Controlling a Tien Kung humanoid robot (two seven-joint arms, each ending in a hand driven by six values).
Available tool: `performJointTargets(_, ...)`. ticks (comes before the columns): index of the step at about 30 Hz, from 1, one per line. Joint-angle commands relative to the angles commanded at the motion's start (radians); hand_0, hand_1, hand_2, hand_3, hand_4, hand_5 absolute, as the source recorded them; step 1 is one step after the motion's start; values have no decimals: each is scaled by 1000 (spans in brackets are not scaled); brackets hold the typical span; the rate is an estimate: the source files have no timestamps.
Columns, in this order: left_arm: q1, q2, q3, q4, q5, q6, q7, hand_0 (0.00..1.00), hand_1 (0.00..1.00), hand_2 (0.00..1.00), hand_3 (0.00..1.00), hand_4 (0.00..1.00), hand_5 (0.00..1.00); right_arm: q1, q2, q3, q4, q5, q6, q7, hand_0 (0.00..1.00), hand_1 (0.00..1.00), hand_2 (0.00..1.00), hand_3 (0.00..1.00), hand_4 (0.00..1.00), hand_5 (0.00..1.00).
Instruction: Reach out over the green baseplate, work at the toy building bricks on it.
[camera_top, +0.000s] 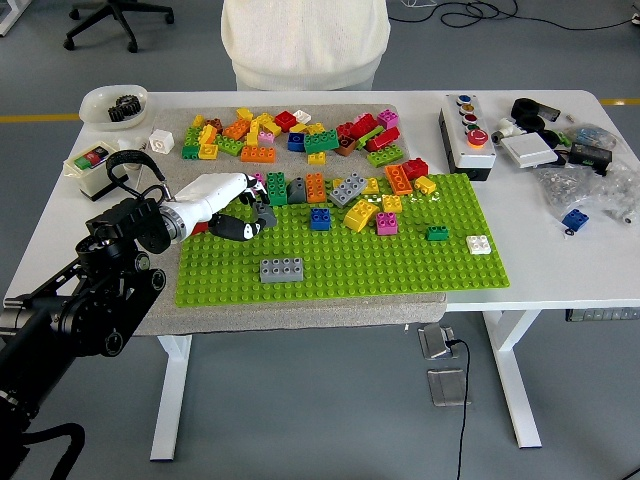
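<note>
The green baseplate (400, 275) lies on a grey mat at the table's middle. Along its far edge stand several bricks: green (276, 188), dark grey (297, 190), orange (316, 187), blue (320, 219), yellow (361, 215) and pink (387, 223). A flat grey brick (283, 269) sits alone near the front. My left hand (248, 218), white with black fingers, hovers over the plate's far left corner. Its fingers are curled around a small grey brick (264, 212), partly hidden by them. The right arm is out of view.
A pile of loose bricks (290, 135) lies behind the plate. An empty white chair (305, 40) stands at the far side. A button box (466, 130) and clutter (575, 150) are at right; a white bowl (113, 103) and switch box (92, 165) at left.
</note>
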Motion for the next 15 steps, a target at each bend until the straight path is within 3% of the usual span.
performJointTargets(15, 63, 21, -18, -143, 0, -21, 15, 679, 645, 542, 547, 406, 168, -5, -2, 5, 0, -2, -1, 0, 733, 611, 620, 526, 724, 515)
